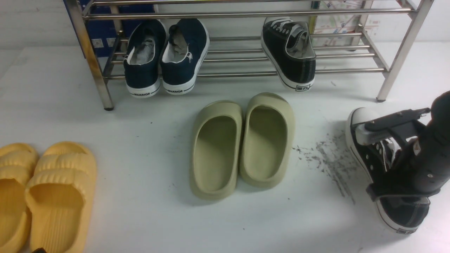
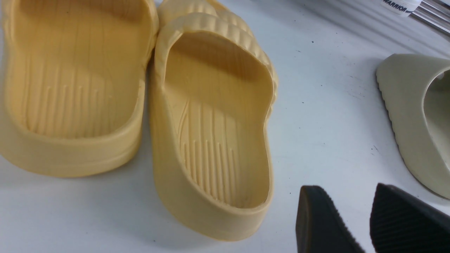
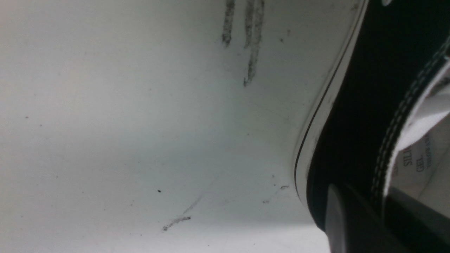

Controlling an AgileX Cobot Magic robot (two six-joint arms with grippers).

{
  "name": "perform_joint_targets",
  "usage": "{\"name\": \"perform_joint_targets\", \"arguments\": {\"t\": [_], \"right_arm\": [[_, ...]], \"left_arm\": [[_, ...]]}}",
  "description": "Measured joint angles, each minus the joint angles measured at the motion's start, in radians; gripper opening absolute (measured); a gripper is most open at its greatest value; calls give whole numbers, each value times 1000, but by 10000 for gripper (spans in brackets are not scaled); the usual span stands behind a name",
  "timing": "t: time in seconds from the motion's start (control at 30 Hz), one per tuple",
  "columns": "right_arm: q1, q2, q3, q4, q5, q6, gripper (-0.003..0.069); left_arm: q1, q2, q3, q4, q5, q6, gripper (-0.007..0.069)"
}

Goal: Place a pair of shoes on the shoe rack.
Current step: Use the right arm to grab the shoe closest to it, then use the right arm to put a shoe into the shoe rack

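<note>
Pinching the side wall of the black sneaker (image 1: 369, 161) on the bench (image 1: 140, 116), the right gripper (image 3: 372, 214) seems closed on it, probably to carry it beside its partner (image 1: 293, 59) on the shoe rack (image 1: 246, 73); the left gripper (image 2: 349, 211) hangs open, empty.

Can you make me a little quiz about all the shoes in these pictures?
1. Pick one: which shoes lie on the floor in front of the middle of the shoe rack?
A. yellow slippers
B. olive-green slippers
C. navy sneakers
2. True or false: one black sneaker already sits on the shoe rack.
3. Fill the gap: the other black sneaker is on the floor, and the ____ gripper is at it.

Key: 1 B. 2 True. 3 Right: the right gripper is down at that shoe's opening.
</note>
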Motion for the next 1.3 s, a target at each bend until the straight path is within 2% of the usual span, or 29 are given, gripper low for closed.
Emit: {"name": "perform_joint_targets", "arguments": {"t": [0.03,0.27,0.37,0.57,0.77,0.93,1.3], "right_arm": [[0,0,0,0,0,-1,18],[0,-20,-26,-11,31,-3,16],[0,-72,-81,-31,92,-9,16],[0,-130,-199,-30,149,-89,16],[0,-123,-238,-42,78,-158,16],[0,-64,-247,-105,-18,-249,16],[0,36,-371,-140,-36,-250,16]], "left_arm": [[0,0,0,0,0,0,239],[0,0,0,0,0,0,239],[0,0,0,0,0,0,239],[0,0,0,0,0,0,239],[0,0,0,0,0,0,239],[0,0,0,0,0,0,239],[0,0,0,0,0,0,239]]}}
